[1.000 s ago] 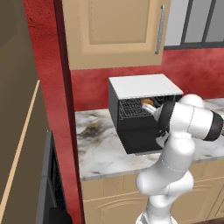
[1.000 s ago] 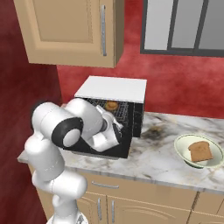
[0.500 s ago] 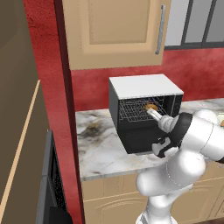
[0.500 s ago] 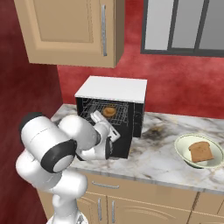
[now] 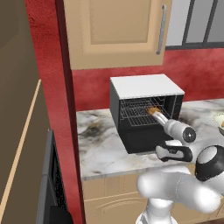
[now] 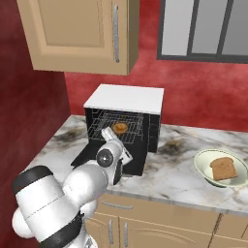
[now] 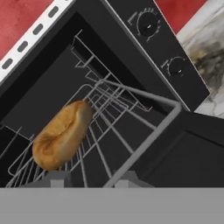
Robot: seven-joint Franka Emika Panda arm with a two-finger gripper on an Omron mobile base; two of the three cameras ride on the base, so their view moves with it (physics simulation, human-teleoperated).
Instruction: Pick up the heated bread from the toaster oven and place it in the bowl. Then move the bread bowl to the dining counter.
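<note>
The toaster oven (image 5: pixel 144 85) (image 6: pixel 127 98) stands with its door dropped down. On its wire rack (image 7: pixel 114 131) lies the heated bread (image 7: pixel 61 136) (image 5: pixel 153 110) (image 6: pixel 119 127), an orange-brown oblong piece. My gripper (image 7: pixel 89 179) (image 6: pixel 104 131) reaches into the oven mouth at the rack's front edge. Its fingertips (image 7: pixel 54 177) stand apart, just short of the bread, with nothing but rack wire between them. Further right on the counter sits the bowl (image 6: pixel 201 162) (image 5: pixel 218 123), holding a squarish brown toast slice (image 6: pixel 223 168). The dining counter is out of view.
The oven sits on a marble kitchen counter (image 6: pixel 179 174) against a red wall. A wooden wall cabinet (image 6: pixel 82 34) hangs above it. A red pillar (image 5: pixel 54 109) bounds the counter on the left. The oven's control knobs (image 7: pixel 148 24) face the hand.
My arm has dropped from in front of the oven and drawn its hand back toward the front of the oven, with the rack sliding out. The fingers have drawn closer together. The bread has moved toward the oven's front with the rack; the bowl has stayed put.
</note>
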